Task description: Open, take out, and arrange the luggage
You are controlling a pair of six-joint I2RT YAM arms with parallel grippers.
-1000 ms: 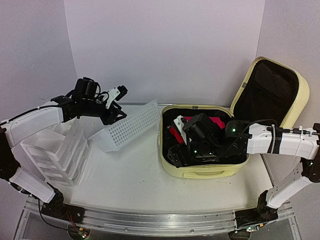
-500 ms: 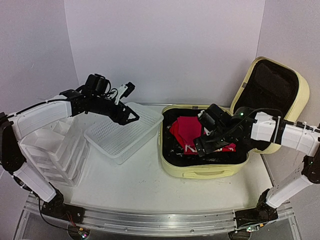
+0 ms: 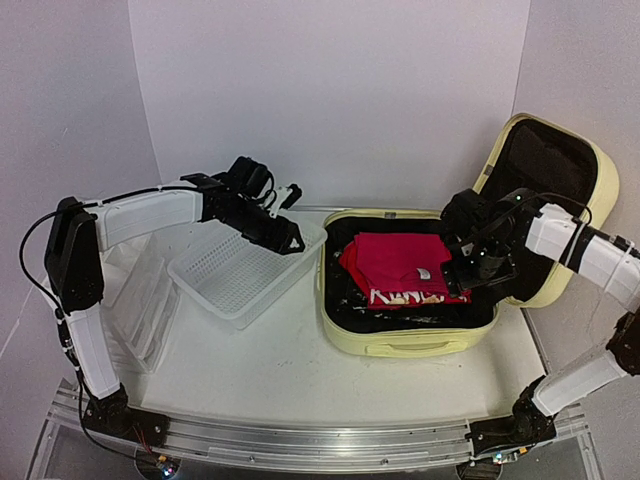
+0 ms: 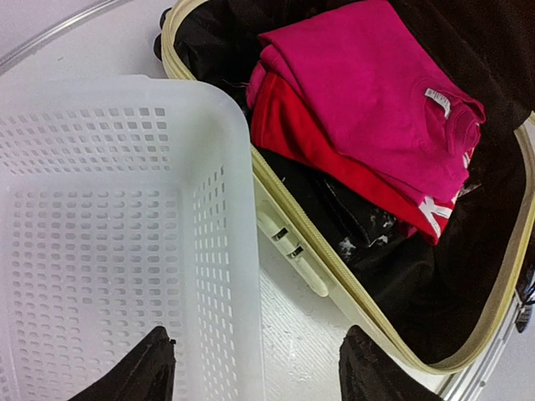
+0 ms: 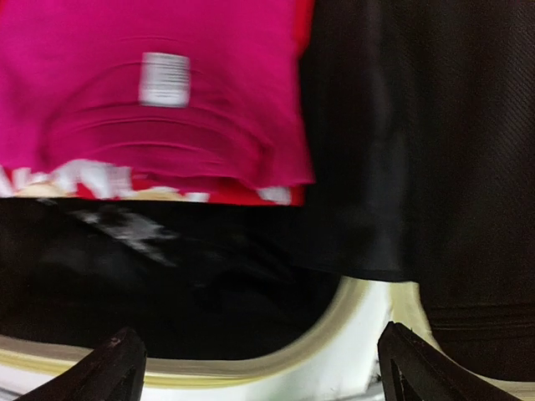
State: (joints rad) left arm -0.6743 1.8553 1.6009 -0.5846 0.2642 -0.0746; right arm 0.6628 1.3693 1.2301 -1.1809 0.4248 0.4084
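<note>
Pale-yellow luggage (image 3: 400, 345) lies open on the three-o'clock side of the table (image 3: 290, 370). Its black-lined lid (image 3: 590, 205) is propped up toward two o'clock, and a folded pink shirt (image 3: 400, 262) sits atop a red garment (image 4: 288, 129) inside. A white drawer unit (image 3: 140, 300) stands at far nine o'clock, with a white mesh basket (image 3: 235, 285) between it and the case. The left gripper (image 3: 290, 240) hovers at the basket's corner nearest the luggage, jaws apart and empty. The right gripper (image 3: 470, 268) hangs over the case's three-o'clock end, jaws spread wide, holding nothing.

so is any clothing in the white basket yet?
No, the white basket shows a bare mesh floor; the folded clothes lie in the luggage.
</note>
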